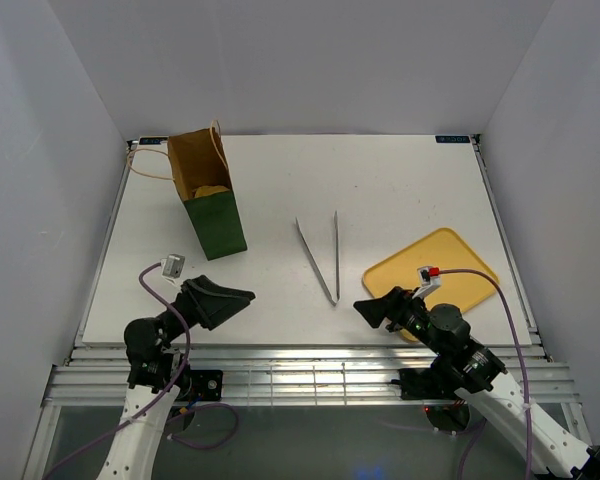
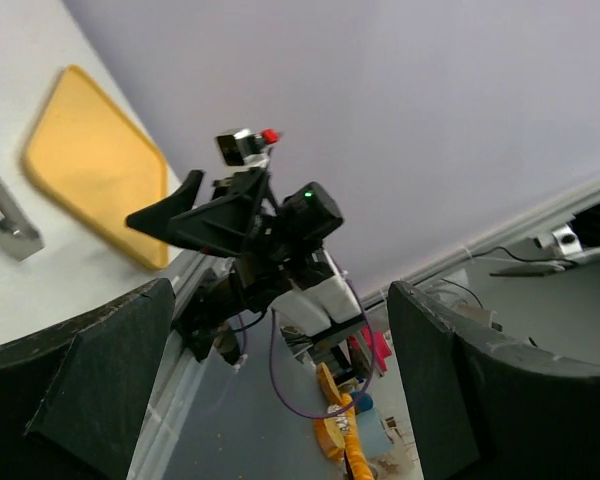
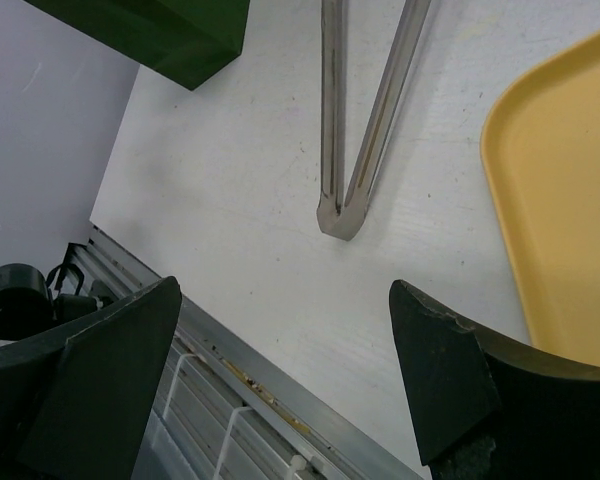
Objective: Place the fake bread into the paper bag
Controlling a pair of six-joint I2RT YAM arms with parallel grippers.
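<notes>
— Where is the paper bag (image 1: 218, 225)?
— Upright near the far-left corner, bread (image 1: 213, 190) inside it.
— And the rest?
— The tongs (image 1: 317, 262) lie mid-worktop (image 1: 380, 190); the tray (image 1: 450, 250) sits by the near-right corner.

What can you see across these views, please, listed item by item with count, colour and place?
paper bag: one, dark green outside and brown inside, upright at the far left of the table
fake bread: at least one yellowish piece, inside the bag; the full count is hidden
tongs: one pair, silvery metal, lying flat mid-table between bag and tray
tray: one, yellow, flat at the near right, no bread on it
table: one, white, under everything
left gripper: one, black, near left edge, jaws open and holding nothing
right gripper: one, black, near right beside the tray, jaws open and holding nothing
</notes>
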